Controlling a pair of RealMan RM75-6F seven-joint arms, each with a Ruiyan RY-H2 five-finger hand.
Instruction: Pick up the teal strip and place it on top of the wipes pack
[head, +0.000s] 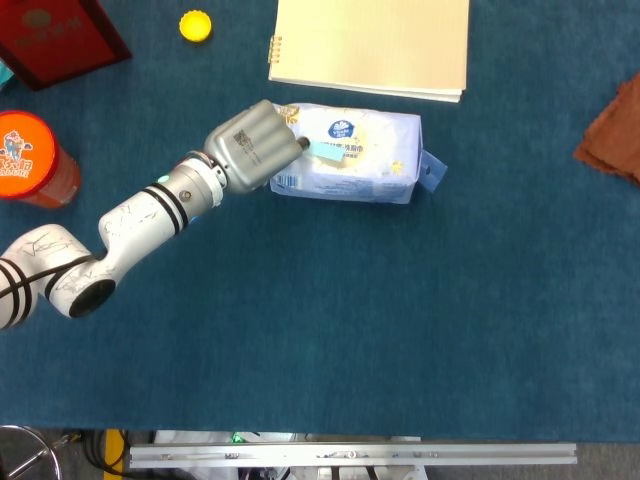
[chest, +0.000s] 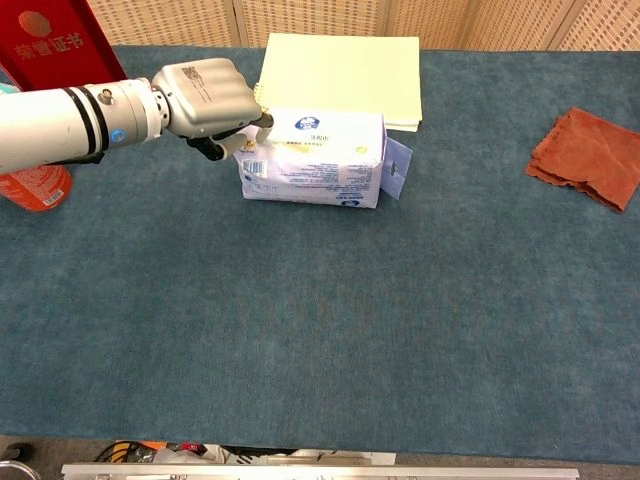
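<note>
Left hand (head: 255, 148) parked at the wipes pack (head: 350, 157), teal strip (head: 328, 154) on top!

Fingers sit curled at the pack's left end, and neither view shows clearly whether they pinch the strip's near end or merely touch it, so the grip is a cannot-tell. Strip lies flat across the pack's upper face beside the round blue label. By my read, placement looks done; what's left is letting go and backing clear. Right hand isn't in either view.
</note>
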